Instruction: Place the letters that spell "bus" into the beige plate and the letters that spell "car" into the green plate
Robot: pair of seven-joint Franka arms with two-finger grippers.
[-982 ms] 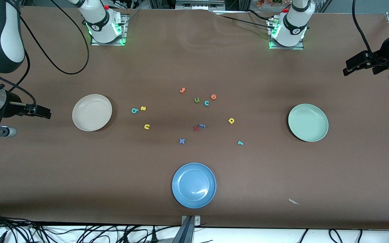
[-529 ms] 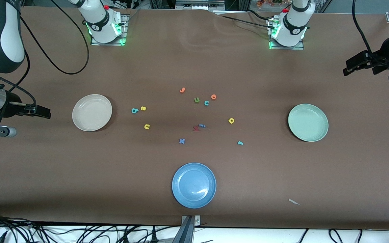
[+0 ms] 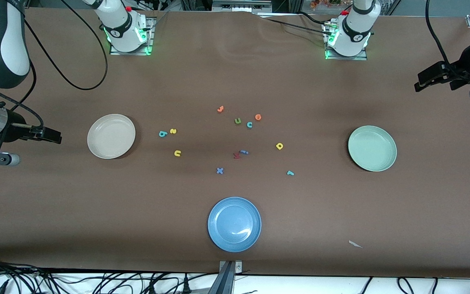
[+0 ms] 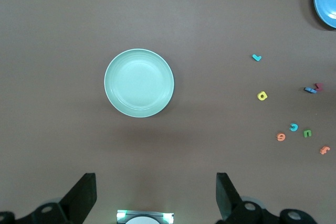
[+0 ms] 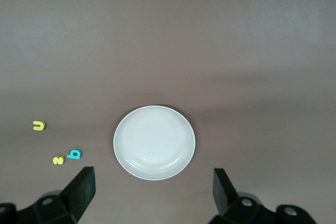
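The beige plate (image 3: 111, 136) lies empty toward the right arm's end, and the green plate (image 3: 372, 148) lies empty toward the left arm's end. Beside the beige plate are the teal "b" (image 3: 162, 134), yellow "s" (image 3: 173, 131) and yellow "u" (image 3: 177, 153). Mid-table are the teal "c" (image 3: 249, 125), yellow "a" (image 3: 279, 146) and teal "r" (image 3: 290, 173). My right gripper (image 3: 56, 136) hangs open and empty beside the beige plate (image 5: 154, 142). At the other end of the table my left gripper (image 3: 419, 83) hangs open and empty above the green plate (image 4: 139, 83).
A blue plate (image 3: 234, 224) lies nearest the front camera. Among the letters are a green "u" (image 3: 237, 121), two orange letters (image 3: 220, 109), a blue "x" (image 3: 219, 170) and a red letter (image 3: 236, 155). A paper scrap (image 3: 355, 244) lies near the front edge.
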